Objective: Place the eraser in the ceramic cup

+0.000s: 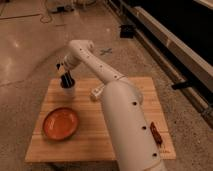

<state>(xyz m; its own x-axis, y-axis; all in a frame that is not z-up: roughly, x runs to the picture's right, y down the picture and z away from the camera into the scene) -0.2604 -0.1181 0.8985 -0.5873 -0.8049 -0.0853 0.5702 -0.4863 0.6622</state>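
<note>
Hovering right over the ceramic cup [68,91] at the table's [95,145] far-left part, gripper [66,80] hides the cup's mouth; finger state cannot be told, eraser not visible. Orange bowl [60,123] nearer, looks empty. Dark reddish item [156,134] near right edge.

My gripper [66,79] hung over the far left corner of the light wooden table [95,142]. A wide shallow orange bowl [60,123] sat near my table's left edge. A small dark reddish object [156,134] lay by the right edge.
</note>
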